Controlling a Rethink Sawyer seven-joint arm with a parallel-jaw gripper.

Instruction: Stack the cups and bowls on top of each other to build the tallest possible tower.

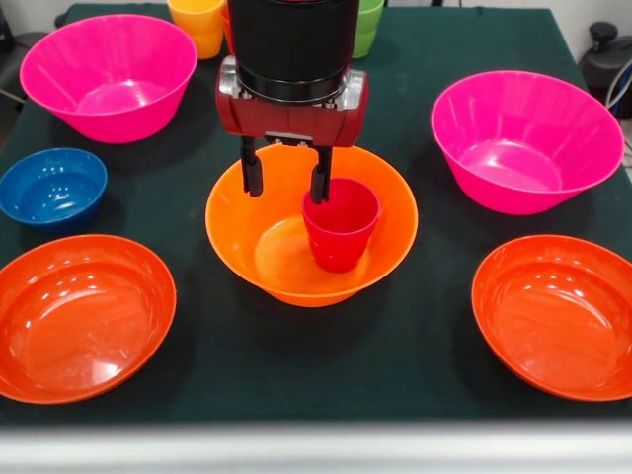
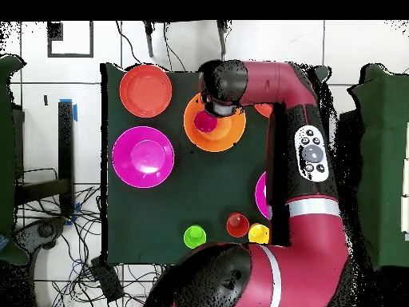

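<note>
The large orange bowl (image 1: 267, 247) stands mid-table; it also shows in the overhead view (image 2: 228, 132). The red cup (image 1: 341, 227) stands upright, mouth up, inside it, right of centre, and shows in the overhead view (image 2: 206, 121). My gripper (image 1: 286, 188) hangs open over the bowl. One fingertip (image 1: 319, 188) meets the cup's rim, and the cup is not between the fingers. The blue bowl (image 1: 51, 188) sits to the left. The yellow cup (image 1: 197, 25), the orange cup (image 2: 237, 225) and the green cup (image 1: 367, 25) stand at the far edge.
Two pink bowls (image 1: 109, 74) (image 1: 526, 138) flank the arm. Two shallow red-orange bowls (image 1: 81, 316) (image 1: 558, 316) lie at the near corners. In the overhead view the arm hides the blue bowl and most of one pink bowl (image 2: 260, 194).
</note>
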